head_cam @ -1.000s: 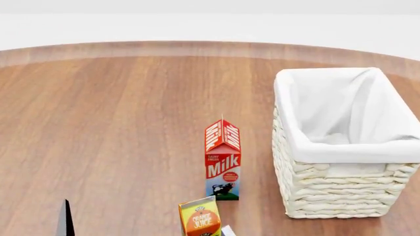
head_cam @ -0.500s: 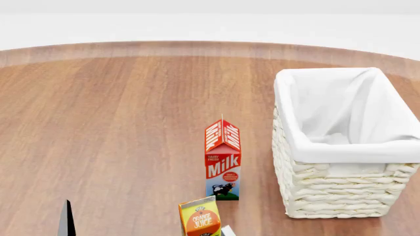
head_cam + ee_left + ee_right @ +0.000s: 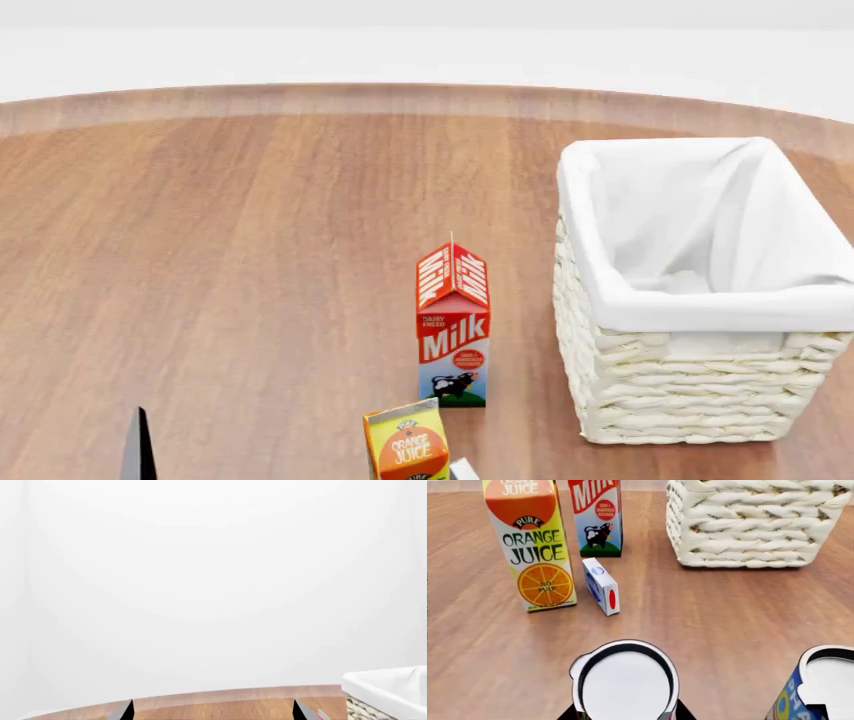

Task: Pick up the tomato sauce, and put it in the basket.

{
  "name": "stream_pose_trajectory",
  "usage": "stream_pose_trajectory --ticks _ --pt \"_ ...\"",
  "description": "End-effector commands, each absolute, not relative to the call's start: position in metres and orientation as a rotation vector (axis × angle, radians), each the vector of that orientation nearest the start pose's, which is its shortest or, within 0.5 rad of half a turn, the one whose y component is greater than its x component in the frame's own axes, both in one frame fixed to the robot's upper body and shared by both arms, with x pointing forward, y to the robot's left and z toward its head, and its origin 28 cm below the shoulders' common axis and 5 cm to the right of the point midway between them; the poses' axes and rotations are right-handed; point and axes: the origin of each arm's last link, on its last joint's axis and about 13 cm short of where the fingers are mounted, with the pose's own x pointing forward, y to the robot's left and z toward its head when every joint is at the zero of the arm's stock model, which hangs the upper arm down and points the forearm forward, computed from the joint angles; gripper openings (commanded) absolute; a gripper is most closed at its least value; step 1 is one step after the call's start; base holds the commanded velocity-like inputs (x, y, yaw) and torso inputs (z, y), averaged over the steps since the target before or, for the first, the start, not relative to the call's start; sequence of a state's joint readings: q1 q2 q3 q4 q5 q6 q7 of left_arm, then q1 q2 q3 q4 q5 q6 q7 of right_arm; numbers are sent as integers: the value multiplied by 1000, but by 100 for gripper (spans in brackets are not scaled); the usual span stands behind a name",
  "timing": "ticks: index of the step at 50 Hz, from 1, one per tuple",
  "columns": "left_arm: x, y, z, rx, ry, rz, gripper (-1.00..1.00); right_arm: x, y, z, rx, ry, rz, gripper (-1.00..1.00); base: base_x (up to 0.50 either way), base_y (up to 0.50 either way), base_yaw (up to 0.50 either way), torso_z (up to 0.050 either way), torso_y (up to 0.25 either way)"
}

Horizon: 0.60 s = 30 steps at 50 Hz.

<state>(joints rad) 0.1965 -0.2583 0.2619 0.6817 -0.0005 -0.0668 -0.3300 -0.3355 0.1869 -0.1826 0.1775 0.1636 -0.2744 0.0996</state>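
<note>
Right gripper (image 3: pixel 626 716) hangs over 1 white-topped can, probably the tomato sauce (image 3: pixel 625 682); its opening is unreadable. Next: lift the can, then the basket (image 3: pixel 747 527).

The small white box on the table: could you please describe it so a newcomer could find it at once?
Start at the big white wicker basket. Two cartons stand beside it, milk carton and orange juice carton. The small white box lies right of the orange juice, in front of the milk, far lower, with blue and red ovals.

Perhaps a bare simulated room: round wooden table (image 3: pixel 240 250), blank white walls (image 3: pixel 213 580).
</note>
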Motion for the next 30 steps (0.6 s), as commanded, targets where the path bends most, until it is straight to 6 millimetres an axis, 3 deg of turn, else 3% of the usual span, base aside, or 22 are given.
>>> stream_pose_trajectory --ticks 1,6,8,12,19,25,30 --pt "152 191 108 71 -391 -19 100 97 -111 -58 -15 261 70 -100 0 0 0 0 0" --pt "152 191 108 72 -392 -18 100 100 -111 -32 7 142 84 -100 0 0 0 0 0" --pt "153 191 107 72 -391 -21 100 105 -113 -4 14 34 78 -100 0 0 0 0 0" --pt "153 191 108 72 -391 -21 100 111 -116 27 44 -101 65 -100 0 0 0 0 0" --pt "153 190 107 71 -387 -28 100 121 -119 60 41 -200 38 -100 0 0 0 0 0" --pt "153 190 106 64 -384 -32 100 141 -121 93 12 -325 27 -100 0 0 0 0 0" --pt "154 191 105 61 -380 -27 100 158 -123 135 25 -459 4 -100 0 0 0 0 0"
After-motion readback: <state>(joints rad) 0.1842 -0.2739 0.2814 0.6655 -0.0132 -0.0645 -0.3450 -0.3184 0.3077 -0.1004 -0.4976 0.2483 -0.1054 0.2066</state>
